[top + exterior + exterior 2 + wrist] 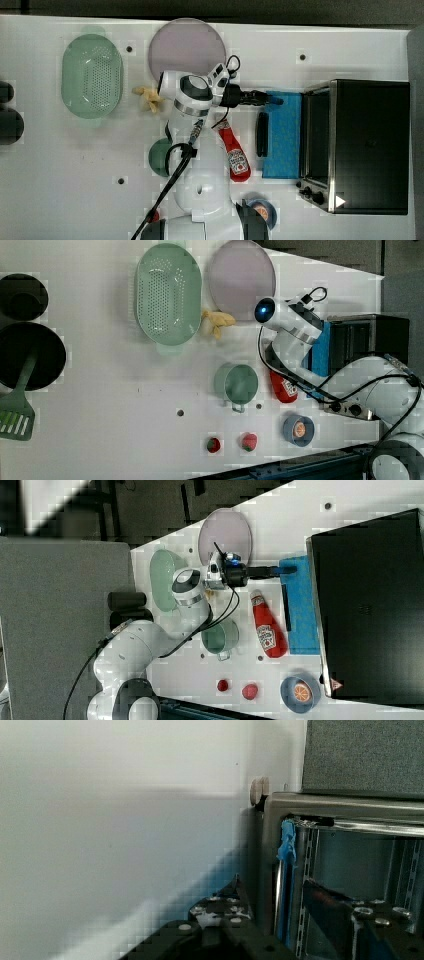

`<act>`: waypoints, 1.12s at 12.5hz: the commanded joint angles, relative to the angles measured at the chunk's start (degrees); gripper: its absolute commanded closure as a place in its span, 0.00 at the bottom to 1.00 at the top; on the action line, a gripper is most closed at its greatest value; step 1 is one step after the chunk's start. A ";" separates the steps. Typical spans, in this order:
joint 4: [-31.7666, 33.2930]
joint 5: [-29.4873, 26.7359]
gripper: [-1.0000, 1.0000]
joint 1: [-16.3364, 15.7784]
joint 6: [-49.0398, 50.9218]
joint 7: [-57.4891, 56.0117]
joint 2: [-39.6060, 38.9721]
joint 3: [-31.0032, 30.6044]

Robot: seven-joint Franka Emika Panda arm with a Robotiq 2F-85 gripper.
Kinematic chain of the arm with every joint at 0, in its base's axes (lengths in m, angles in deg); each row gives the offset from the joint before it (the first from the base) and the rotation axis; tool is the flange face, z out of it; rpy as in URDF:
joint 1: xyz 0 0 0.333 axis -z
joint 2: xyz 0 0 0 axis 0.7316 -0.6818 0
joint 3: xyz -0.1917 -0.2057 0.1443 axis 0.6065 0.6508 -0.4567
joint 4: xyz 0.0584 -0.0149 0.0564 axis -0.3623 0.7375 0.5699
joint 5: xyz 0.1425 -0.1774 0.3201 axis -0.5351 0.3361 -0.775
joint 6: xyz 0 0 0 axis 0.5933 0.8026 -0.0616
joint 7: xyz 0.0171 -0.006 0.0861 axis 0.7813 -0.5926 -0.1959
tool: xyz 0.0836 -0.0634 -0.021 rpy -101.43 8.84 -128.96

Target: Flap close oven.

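The black oven with its silver front frame stands at the top view's right. Its flap lies open and flat on the table, blue pane up, with the black bar handle along the edge away from the oven. My gripper reaches out level over the flap's corner at the top view's upper side, beside the handle's end. In the right view the gripper sits at that same corner of the flap. The wrist view looks into the oven's open cavity past the frame, and the gripper is open, holding nothing.
A red ketchup bottle lies just beside the handle, under my arm. A green cup, a banana, a green colander and a pink plate sit further off. A blue bowl stands near the oven's knobs.
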 commanded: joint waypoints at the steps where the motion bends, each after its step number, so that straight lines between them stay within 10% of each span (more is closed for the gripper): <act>1: -0.59 -0.87 0.76 1.03 -1.35 2.25 1.18 -0.86; 6: 4.17 -10.52 0.76 6.11 -9.77 -11.48 11.19 -0.68; 14: 12.44 -31.94 0.76 23.05 -30.74 -39.87 26.43 -0.68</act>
